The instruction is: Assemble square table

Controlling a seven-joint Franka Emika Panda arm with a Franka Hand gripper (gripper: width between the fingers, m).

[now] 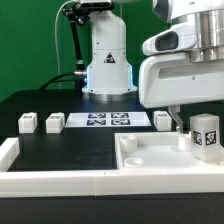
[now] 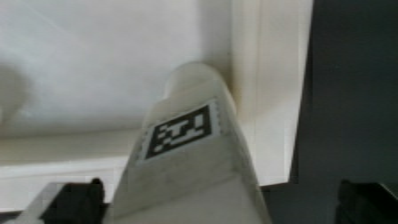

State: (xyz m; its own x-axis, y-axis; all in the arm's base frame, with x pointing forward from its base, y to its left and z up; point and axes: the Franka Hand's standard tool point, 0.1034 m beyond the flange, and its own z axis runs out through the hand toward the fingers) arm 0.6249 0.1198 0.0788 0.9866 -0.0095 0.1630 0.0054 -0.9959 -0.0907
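Note:
The white square tabletop (image 1: 150, 158) lies on the black table at the exterior view's right. One white tagged leg (image 1: 206, 136) stands upright at its near right corner. My gripper (image 1: 202, 124) is down over this leg, with one dark finger (image 1: 178, 122) showing beside it. In the wrist view the leg (image 2: 192, 140) runs between my fingers (image 2: 75, 200), and a dark gap shows on one side. The gripper (image 2: 217, 206) looks open around the leg. Three more legs (image 1: 27, 122) (image 1: 54, 123) (image 1: 162, 120) stand on the table behind.
The marker board (image 1: 105, 121) lies flat between the loose legs. White border bars run along the front (image 1: 60, 182) and the exterior view's left (image 1: 8, 150). The robot base (image 1: 108, 60) stands at the back. The tabletop's surface (image 2: 89, 60) fills most of the wrist view.

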